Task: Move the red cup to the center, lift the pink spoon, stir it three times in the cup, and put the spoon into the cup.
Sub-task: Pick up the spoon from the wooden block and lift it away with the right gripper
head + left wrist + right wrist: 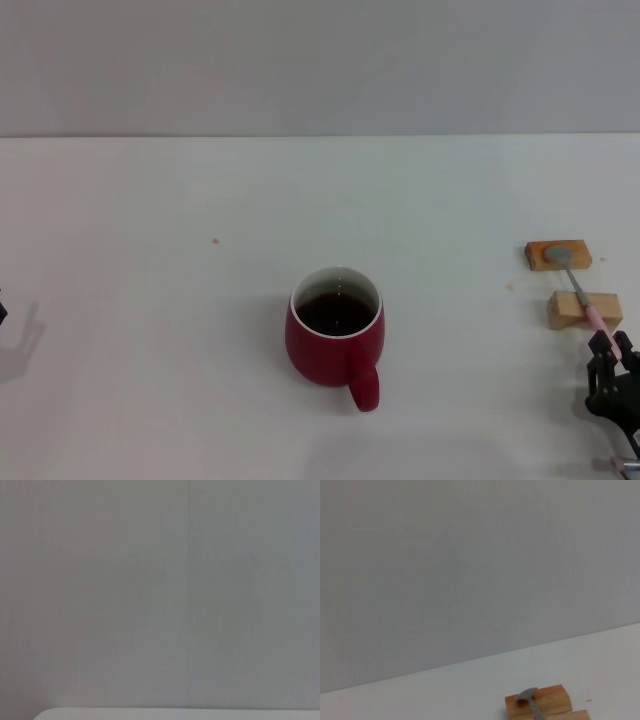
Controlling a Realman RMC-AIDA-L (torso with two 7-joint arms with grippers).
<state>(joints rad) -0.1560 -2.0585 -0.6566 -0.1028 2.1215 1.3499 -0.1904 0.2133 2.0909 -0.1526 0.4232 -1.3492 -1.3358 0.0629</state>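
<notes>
The red cup stands at the middle of the white table, dark liquid inside, its handle towards me. The pink spoon lies at the right across two tan wooden blocks, its grey bowl on the far block and its pink handle over the near block. My right gripper is at the handle's near end, at the right edge of the head view. The right wrist view shows the spoon's bowl on the far block. My left gripper shows only as a dark sliver at the left edge.
A grey wall stands behind the table. The left wrist view shows only that wall and a strip of table edge. A small brown speck lies on the table at the far left of the cup.
</notes>
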